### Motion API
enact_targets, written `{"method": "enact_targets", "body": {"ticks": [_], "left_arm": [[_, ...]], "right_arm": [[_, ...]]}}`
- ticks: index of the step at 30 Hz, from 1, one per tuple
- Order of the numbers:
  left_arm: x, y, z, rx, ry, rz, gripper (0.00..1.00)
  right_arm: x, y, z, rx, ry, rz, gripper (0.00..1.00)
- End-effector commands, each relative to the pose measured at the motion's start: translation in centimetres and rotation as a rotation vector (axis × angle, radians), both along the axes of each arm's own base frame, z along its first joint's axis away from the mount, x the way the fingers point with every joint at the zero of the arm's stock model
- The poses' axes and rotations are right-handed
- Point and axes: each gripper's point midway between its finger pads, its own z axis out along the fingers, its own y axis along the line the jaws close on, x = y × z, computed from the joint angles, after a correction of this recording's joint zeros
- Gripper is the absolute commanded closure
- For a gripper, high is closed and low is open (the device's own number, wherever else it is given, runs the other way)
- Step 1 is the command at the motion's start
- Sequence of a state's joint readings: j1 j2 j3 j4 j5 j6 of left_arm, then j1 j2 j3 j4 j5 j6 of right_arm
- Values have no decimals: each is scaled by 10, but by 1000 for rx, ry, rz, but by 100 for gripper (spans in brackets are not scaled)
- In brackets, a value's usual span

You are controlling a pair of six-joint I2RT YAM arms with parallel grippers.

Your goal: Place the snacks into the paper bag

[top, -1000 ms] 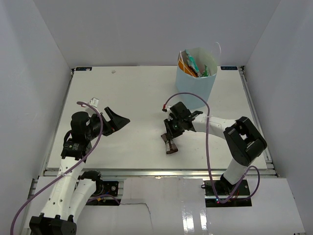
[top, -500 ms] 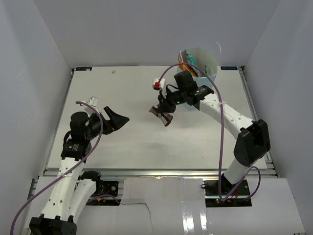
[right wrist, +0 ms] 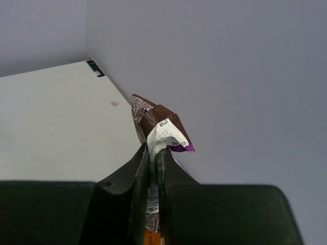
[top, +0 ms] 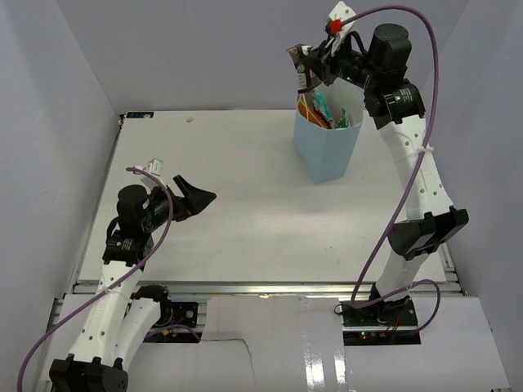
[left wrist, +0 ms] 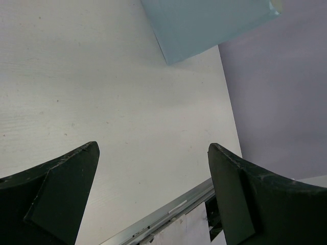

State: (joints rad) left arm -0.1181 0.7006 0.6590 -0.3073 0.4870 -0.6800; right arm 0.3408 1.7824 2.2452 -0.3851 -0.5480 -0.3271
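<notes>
**Supervisor:** Where are we with the snacks?

**Operator:** Nearly through, I'd say. My right gripper (right wrist: 155, 153) is clamped tight on the dark brown foil-wrapped bar (right wrist: 159, 122). It pinches the bar around its middle, so one end sticks up past the fingertips and the rest hangs below. I'm holding it high in the air by the far rim of the upright light-blue paper bag (top: 327, 151), not yet inside. From the overhead angle I can't tell whether it sits squarely over the mouth.

**Supervisor:** And the bag?

**Operator:** It stands near the far right corner of the white desk (top: 229, 163), mouth open.

**Supervisor:** What's in it?

**Operator:** Packets poke above the rim: a large orange chip bag (top: 304, 106), a teal-green-red pouch (top: 321, 104) and a yellow-green packet (top: 343, 122). That's three I can count. Anything deeper is hidden from me.

**Supervisor:** Left arm?

**Operator:** My left gripper (left wrist: 153, 153) hangs over the left side of the desk, towards the near edge. Its jaws are spread wide with nothing between them.

**Supervisor:** The tally, then?

**Operator:** One paper bag, one bar in my grip and three packets showing in the bag. I can't make out any packet lying on the desk. My judgement is that what's left is bringing the bar down over the mouth and letting go. It looks like the last item, unless something lies out of view.
</notes>
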Motion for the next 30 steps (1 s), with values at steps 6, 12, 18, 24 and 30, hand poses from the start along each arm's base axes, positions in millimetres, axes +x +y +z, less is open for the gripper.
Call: {"method": "enact_targets", "body": {"ticks": [6,12,18,24,30], "left_arm": [[5,-1,1,8,-23,-7,2],[7,0,3,17,-28,0,2],[8,1,3,20,-27,5,2],[9,3,4,25,-28,15,2],[9,3,6,27,-27,16,2]], "right_arm": [[79,-77,-4,77,-21,-367,92],[114,-109,-59,19,46,-485,92],[134,-120,-101,-67,60,-538,92],[143,-122,-131,-114,86,-547,92],[146,-125,-156,-159,104,-552,92]]}}
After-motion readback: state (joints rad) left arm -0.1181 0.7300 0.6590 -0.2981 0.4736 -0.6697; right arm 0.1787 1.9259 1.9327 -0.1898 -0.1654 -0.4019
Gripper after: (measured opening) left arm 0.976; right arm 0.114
